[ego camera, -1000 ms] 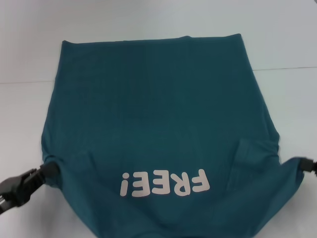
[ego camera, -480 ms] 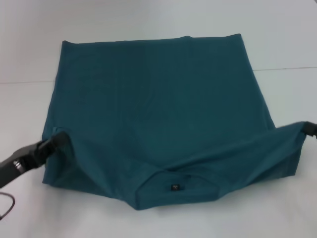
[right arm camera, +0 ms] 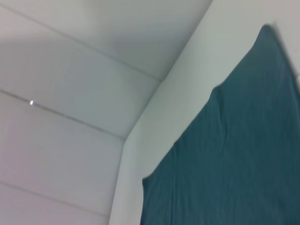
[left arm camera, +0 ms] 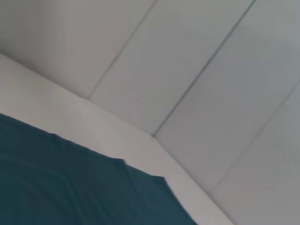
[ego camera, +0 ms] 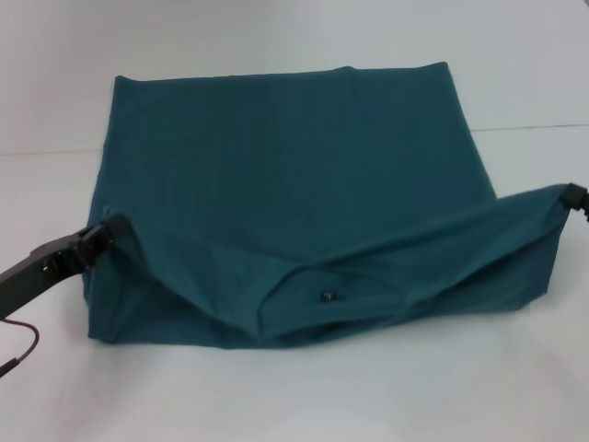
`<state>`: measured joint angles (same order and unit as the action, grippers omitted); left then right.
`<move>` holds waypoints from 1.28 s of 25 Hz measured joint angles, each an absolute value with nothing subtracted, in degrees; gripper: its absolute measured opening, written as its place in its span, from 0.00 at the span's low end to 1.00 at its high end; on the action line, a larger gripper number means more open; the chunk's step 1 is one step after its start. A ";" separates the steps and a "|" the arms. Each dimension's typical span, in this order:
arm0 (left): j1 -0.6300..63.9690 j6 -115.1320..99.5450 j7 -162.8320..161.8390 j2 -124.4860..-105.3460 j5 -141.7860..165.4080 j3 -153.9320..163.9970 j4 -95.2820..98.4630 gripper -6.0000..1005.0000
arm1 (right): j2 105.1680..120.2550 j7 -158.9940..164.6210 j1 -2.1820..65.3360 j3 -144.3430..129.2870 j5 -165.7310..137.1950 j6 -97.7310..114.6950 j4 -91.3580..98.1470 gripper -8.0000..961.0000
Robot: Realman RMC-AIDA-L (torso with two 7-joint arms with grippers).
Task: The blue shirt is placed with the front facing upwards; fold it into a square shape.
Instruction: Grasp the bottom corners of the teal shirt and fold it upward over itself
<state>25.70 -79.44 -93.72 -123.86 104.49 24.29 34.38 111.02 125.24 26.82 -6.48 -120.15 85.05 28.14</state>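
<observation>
So the near end of the blue shirt (ego camera: 294, 175) got lifted and carried toward the table's far edge; the FREE! print is now hidden and the neck label (ego camera: 326, 296) faces up. Left gripper (ego camera: 110, 230) and right gripper (ego camera: 572, 195) both moved farther back, pinching the fold's corners.

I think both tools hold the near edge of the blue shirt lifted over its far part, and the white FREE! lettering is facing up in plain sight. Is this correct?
Not quite. The left tool and right tool do hold the near edge of the blue shirt lifted, but no lettering shows. The head view shows only plain teal fabric and the small dark label at the neck.
</observation>
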 joint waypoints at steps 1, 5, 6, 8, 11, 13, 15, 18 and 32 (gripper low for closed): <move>25.94 -78.46 -93.72 -123.88 104.47 24.28 34.17 0.04 | 111.15 125.15 26.94 -6.51 -119.61 84.22 28.12 0.12; 26.43 -76.84 -93.65 -123.77 103.33 24.22 33.74 0.04 | 111.26 124.95 27.71 -6.57 -118.91 81.55 28.06 0.13; 26.48 -76.60 -93.63 -123.75 102.99 24.22 33.73 0.04 | 111.26 124.96 27.97 -6.56 -118.73 80.82 28.05 0.13; 26.54 -76.21 -93.63 -123.75 102.11 24.23 33.73 0.04 | 111.27 125.01 28.36 -6.55 -118.49 79.99 28.01 0.13; 26.63 -75.36 -93.63 -123.74 100.62 24.22 33.61 0.04 | 111.27 125.22 29.12 -6.54 -118.39 78.72 27.79 0.13; 26.91 -74.60 -93.64 -123.74 100.21 24.24 33.29 0.04 | 111.27 125.23 29.72 -6.48 -118.38 77.83 27.43 0.13; 27.30 -73.84 -93.62 -123.79 100.15 24.25 32.97 0.04 | 111.39 125.24 30.21 -6.30 -118.32 77.07 27.23 0.13; 28.03 -72.43 -93.59 -123.81 100.13 24.30 32.22 0.04 | 111.66 125.23 30.70 -6.34 -118.01 76.23 27.17 0.13; 31.46 -67.63 -93.51 -123.62 99.83 24.27 31.64 0.04 | 112.06 124.75 32.08 -6.68 -116.41 72.45 27.07 0.14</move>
